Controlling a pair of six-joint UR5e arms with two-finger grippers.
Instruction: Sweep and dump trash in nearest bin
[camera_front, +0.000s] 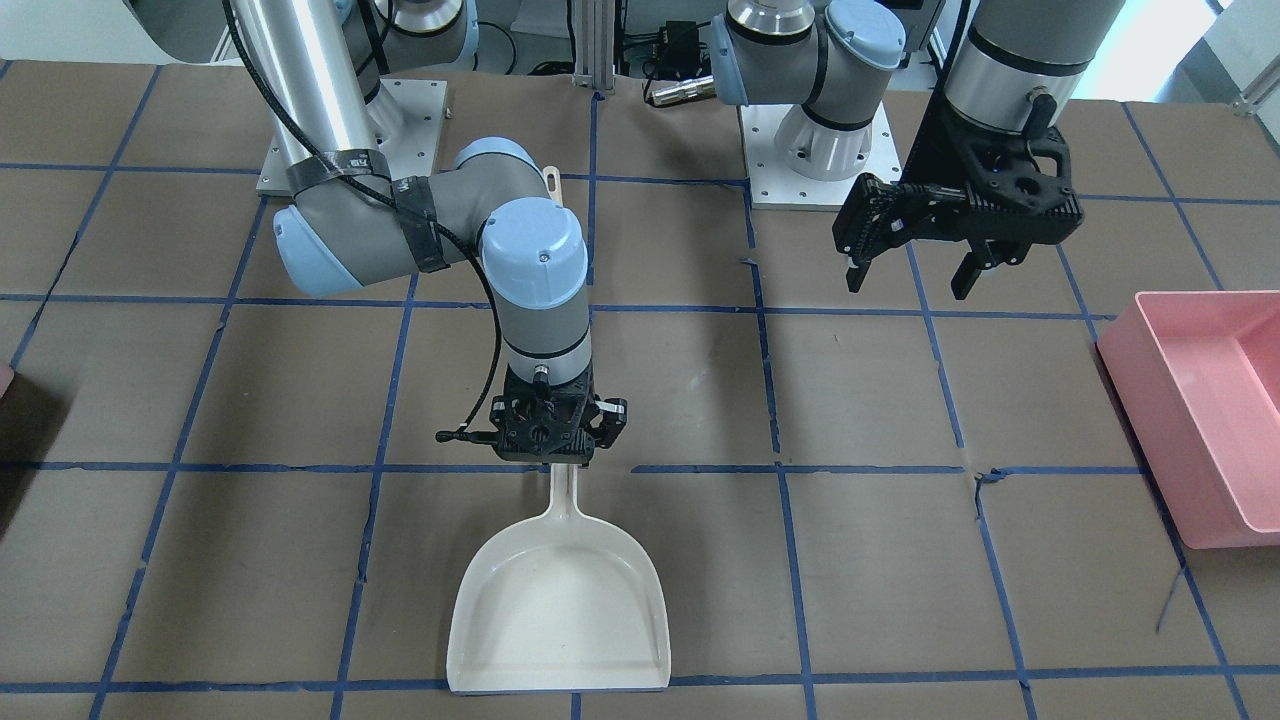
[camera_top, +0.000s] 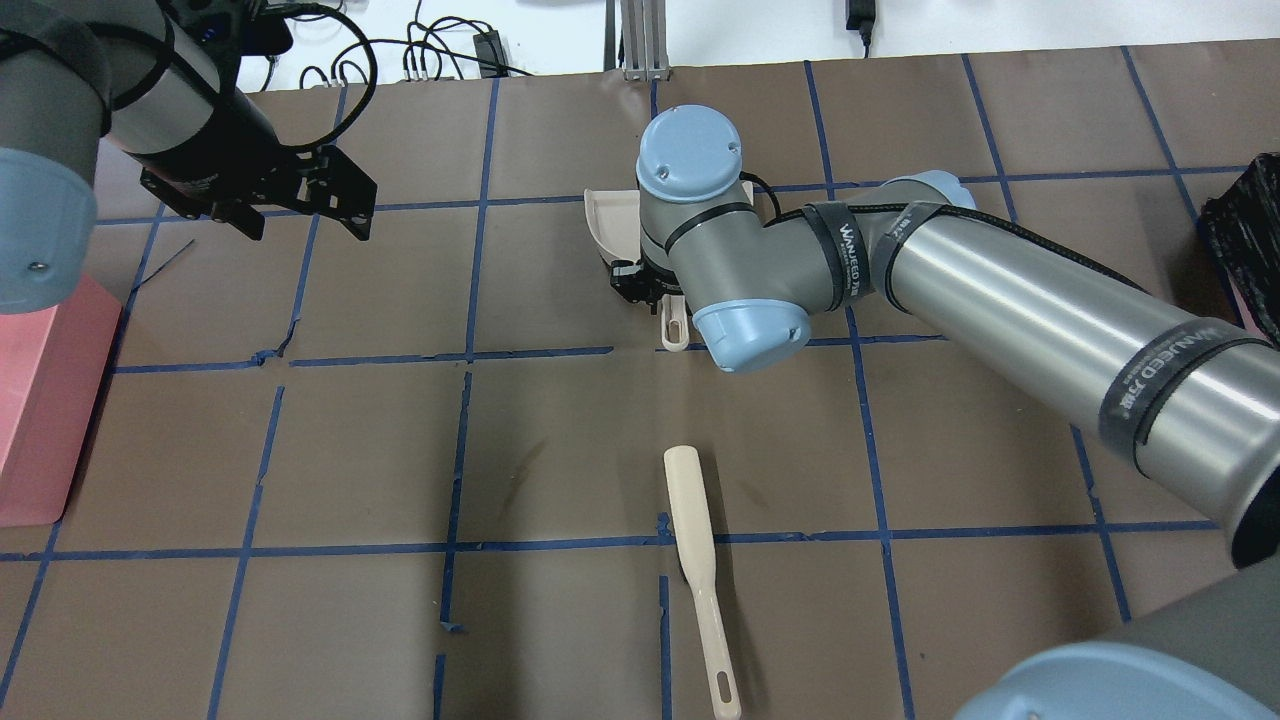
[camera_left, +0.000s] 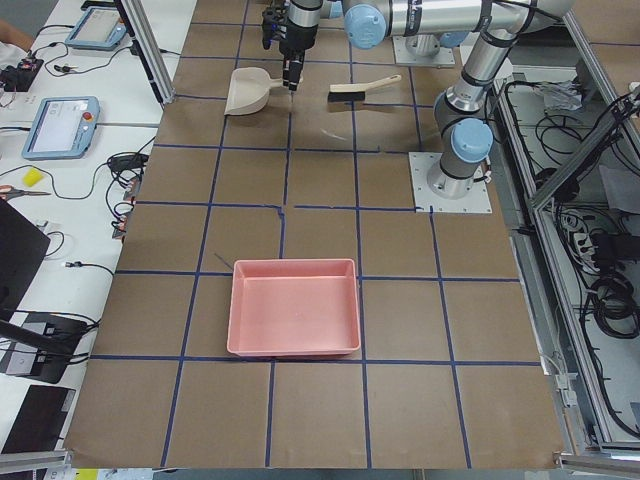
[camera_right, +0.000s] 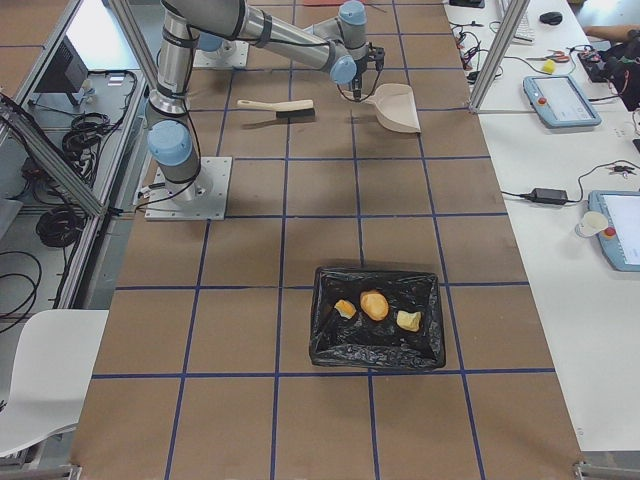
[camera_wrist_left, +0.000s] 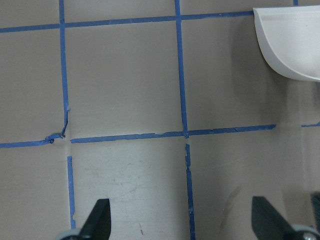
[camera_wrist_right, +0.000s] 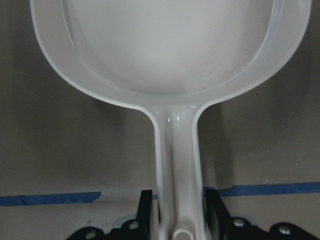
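The trash lies inside the black-lined bin (camera_right: 325, 345): a tan ball (camera_right: 374, 304), an orange chunk (camera_right: 344, 309) and a pale yellow chunk (camera_right: 408, 320). My right gripper (camera_front: 565, 460) is opening around the handle of the cream dustpan (camera_front: 560, 600), which lies flat on the table and looks empty. The right wrist view shows the fingers (camera_wrist_right: 150, 215) on either side of the handle (camera_wrist_right: 177, 165). My left gripper (camera_front: 910, 275) is open and empty above the table, its fingertips (camera_wrist_left: 100, 220) wide apart. The cream brush (camera_top: 695, 530) lies alone on the table.
An empty pink bin (camera_front: 1200, 400) stands at the table's end on my left side, also in the overhead view (camera_top: 40, 400). The black bin's corner shows at the overhead view's right edge (camera_top: 1245, 250). Blue tape lines grid the brown table.
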